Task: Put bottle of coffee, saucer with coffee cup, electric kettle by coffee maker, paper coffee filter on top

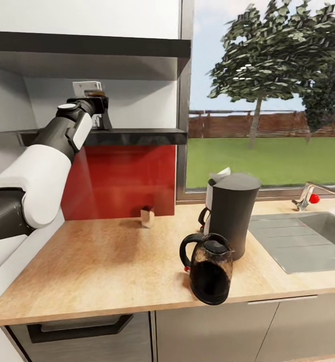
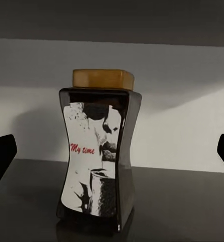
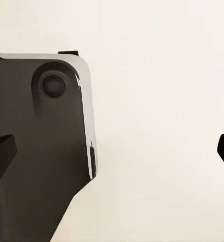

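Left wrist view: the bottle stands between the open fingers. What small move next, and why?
Probably ease the left gripper forward, then close. The bottle of coffee stands upright on the shelf, centred between fingertips spread wide and apart from it.

I'm in a home kitchen, rendered in sim. Evidence: long wood-look countertop (image 1: pixel 112 261) over light grey cabinets (image 1: pixel 228 332), steel sink (image 1: pixel 298 241) set into it with a tap (image 1: pixel 308 195) at the back. Red backsplash (image 1: pixel 122 181) under a dark wall shelf (image 1: pixel 132 136). Small appliances on the counter: coffee maker (image 1: pixel 233 213) and glass electric kettle (image 1: pixel 209 267) just in front of it. My left wrist view has a bottle of coffee (image 2: pixel 99 151) standing on the shelf. Big window (image 1: pixel 268 95) over the counter looks onto lawn, trees, a fence, so it's domestic, not commercial.
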Controlling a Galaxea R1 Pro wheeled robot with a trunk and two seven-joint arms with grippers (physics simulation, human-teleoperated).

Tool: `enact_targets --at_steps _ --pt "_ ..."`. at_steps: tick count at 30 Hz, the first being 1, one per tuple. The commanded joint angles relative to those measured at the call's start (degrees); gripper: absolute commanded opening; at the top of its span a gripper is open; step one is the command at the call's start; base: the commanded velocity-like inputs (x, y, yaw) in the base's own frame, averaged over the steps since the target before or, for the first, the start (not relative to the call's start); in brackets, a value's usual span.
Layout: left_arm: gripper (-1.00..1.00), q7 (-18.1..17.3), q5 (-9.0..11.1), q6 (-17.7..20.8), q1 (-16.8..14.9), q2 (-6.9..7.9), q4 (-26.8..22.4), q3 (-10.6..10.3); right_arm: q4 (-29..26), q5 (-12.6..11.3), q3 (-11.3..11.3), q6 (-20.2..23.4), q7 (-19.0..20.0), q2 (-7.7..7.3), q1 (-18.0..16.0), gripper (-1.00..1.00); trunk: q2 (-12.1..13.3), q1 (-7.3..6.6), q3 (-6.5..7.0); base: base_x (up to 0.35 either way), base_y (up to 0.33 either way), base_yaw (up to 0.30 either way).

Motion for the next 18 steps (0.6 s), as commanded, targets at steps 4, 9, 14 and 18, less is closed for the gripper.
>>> enact_targets --at_steps 4,9,14,18 --pt "1.00 0.01 -0.20 0.30 0.01 0.00 -0.09 0.20 0.05 -0.50 0.18 -0.22 -0.02 0.00 -0.02 1.00 -0.04 0.02 -0.02 0.091 0.000 -0.006" --pt "1.00 0.04 -0.21 0.30 0.02 0.01 -0.06 0.27 0.05 -0.44 0.19 -0.21 -0.02 0.00 -0.02 1.00 -0.04 0.02 -0.02 0.187 0.000 -0.001" --pt "1.00 0.08 -0.28 0.27 0.02 0.01 -0.11 0.24 0.07 -0.44 0.18 -0.21 -0.02 0.00 -0.02 1.00 -0.04 0.02 -0.02 0.047 0.000 0.000" --pt "1.00 0.09 -0.32 0.27 0.02 0.01 -0.11 0.22 0.06 -0.42 0.18 -0.22 -0.02 0.00 -0.02 1.00 -0.04 0.02 -0.02 0.007 0.000 0.000"
